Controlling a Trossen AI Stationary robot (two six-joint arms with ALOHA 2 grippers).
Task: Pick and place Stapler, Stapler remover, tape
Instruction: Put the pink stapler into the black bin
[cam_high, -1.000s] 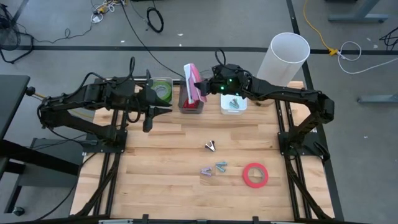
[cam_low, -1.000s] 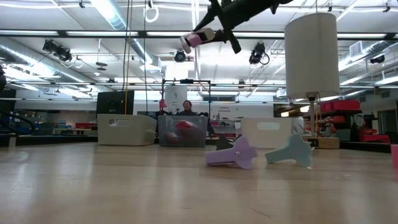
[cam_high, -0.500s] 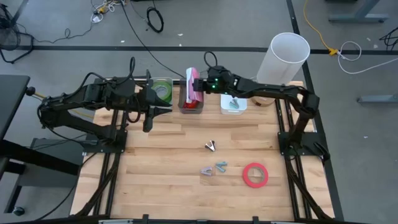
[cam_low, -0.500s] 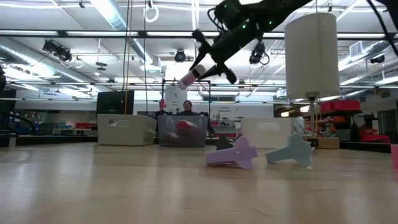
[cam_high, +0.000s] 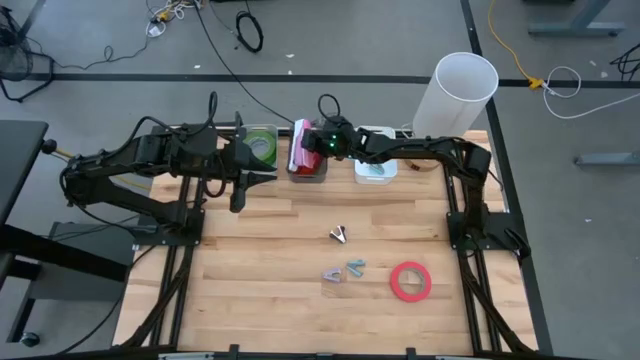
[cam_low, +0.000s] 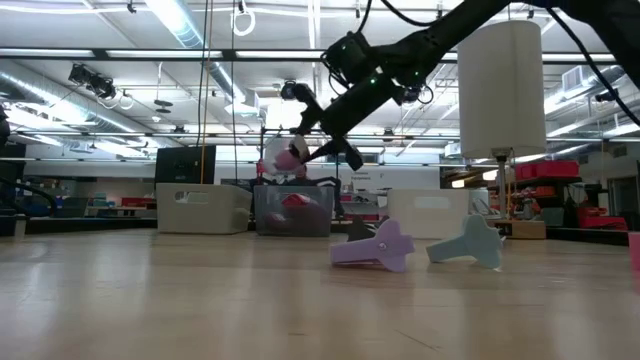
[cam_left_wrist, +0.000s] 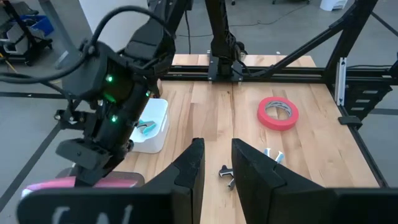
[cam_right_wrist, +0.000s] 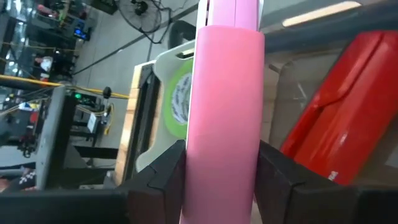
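Note:
My right gripper (cam_high: 312, 146) is shut on a pink stapler (cam_right_wrist: 224, 112) just over the clear middle bin (cam_high: 308, 170) at the table's far edge. A red stapler (cam_right_wrist: 348, 118) lies inside that bin. A green tape roll (cam_high: 262, 146) sits in the bin to its left. The red tape (cam_high: 411, 281) lies flat on the table at the near right. A black stapler remover (cam_high: 340, 234) rests mid-table, with a purple one (cam_low: 375, 248) and a teal one (cam_low: 468, 243) nearer the front. My left gripper (cam_left_wrist: 217, 165) hangs over the table's left, slightly open, with nothing between its fingers. My right gripper pinches the pink stapler's two long sides (cam_right_wrist: 193, 168) between its two fingers (cam_right_wrist: 283, 180). The stapler runs forward along the fingers and past their ends. The fingers come from the table's right, slanting down. The stapler is lifted clear, its free end (cam_low: 290, 157) tilted down over the clear bin.
A white bin (cam_high: 376, 168) with stapler removers stands right of the clear bin. A tall white cylinder (cam_high: 462, 95) stands at the far right corner. A person (cam_low: 298, 174) sits in the room beyond the table. Bare wood lies at the near left.
My right gripper has come down toward the clear bin and moved toward the table's left, rolling about its own axis. The pink stapler has gone with it, sinking from high above the bins to just over the clear bin, with its free end now tipped downward.

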